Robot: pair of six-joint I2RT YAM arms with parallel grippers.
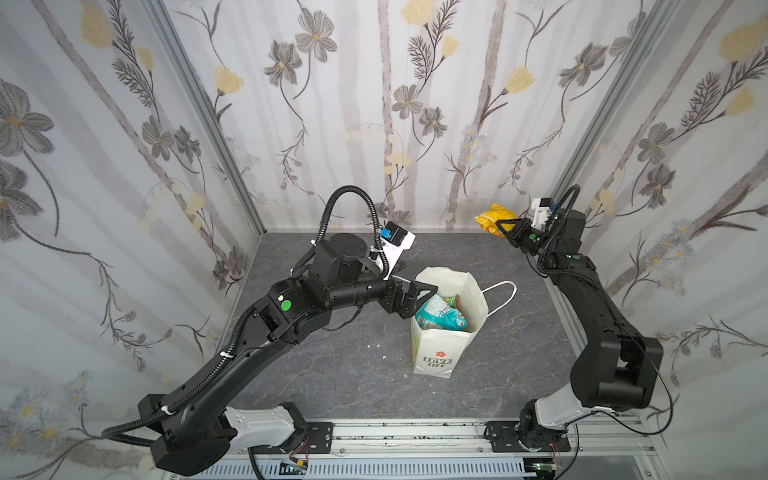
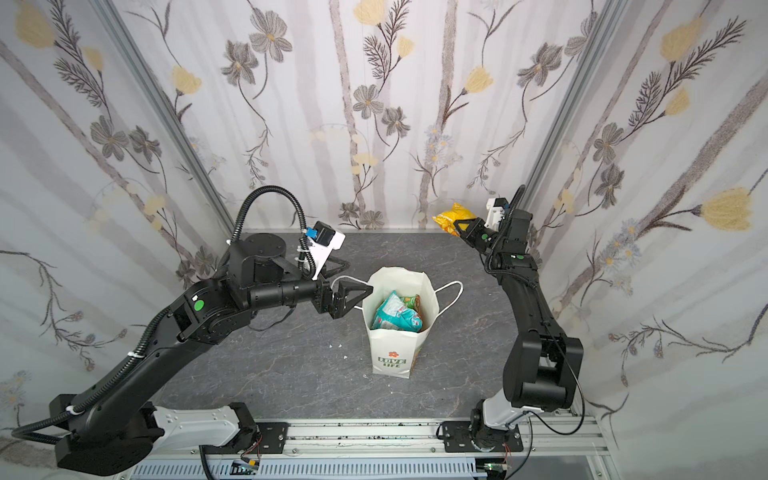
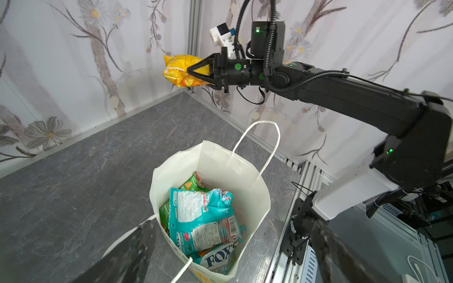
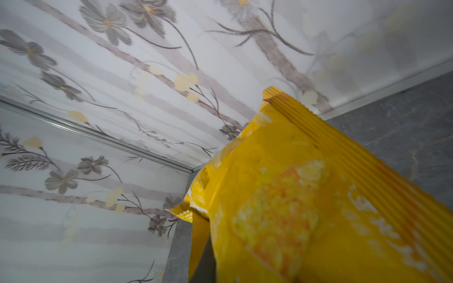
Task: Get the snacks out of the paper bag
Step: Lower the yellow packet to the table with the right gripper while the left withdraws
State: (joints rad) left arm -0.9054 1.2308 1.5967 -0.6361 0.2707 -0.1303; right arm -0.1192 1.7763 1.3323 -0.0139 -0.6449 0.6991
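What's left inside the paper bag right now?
Inside the paper bag: a teal packet on top, a green packet poking out beside it, and a Fox's packet partly under it. Anything deeper is covered.

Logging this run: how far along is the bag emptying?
Done: no snack lies on the table yet. In hand: right gripper shut on the yellow pouch, in the air near the back wall; left gripper open by the bag rim. Left: teal packet, green packet and Fox's packet in the bag, maybe more beneath.
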